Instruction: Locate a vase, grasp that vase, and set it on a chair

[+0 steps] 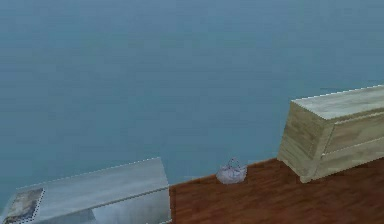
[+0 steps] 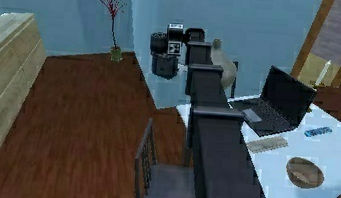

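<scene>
Desk [image 2: 268,182] surface fills the arm side view's right, carrying 1 laptop [image 2: 279,100] and, seemingly at its far end, a beige rounded vase [image 2: 219,58], probably stood there for display. The dark arm [image 2: 211,140] stretches above the desk toward it, presumably to reach that far end. 1 dark chair [image 2: 158,176], the likely drop spot, sits tucked at the desk's near side. The end effector [image 2: 160,54] hangs left of the vase; whether it grips anything cannot be told.

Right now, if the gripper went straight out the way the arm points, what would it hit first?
Probably the blue wall behind the gripper; nothing else seems to stand between, though depth is unclear.
</scene>
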Controlling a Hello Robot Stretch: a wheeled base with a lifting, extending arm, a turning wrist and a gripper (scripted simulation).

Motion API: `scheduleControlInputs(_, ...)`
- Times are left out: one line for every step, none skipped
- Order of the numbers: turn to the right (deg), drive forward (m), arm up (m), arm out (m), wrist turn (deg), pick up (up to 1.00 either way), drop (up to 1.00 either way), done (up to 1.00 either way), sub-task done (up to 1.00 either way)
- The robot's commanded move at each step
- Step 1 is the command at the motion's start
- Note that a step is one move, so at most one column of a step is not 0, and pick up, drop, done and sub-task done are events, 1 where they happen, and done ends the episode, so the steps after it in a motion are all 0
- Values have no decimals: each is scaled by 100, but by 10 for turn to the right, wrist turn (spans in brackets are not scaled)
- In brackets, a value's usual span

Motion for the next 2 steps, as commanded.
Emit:
scheduleControlInputs(0, 0, -50, 0, 0, 0, 0, 0, 0)
scheduleControlInputs(0, 0, 0, 0, 0, 0, 100, 0, 0)
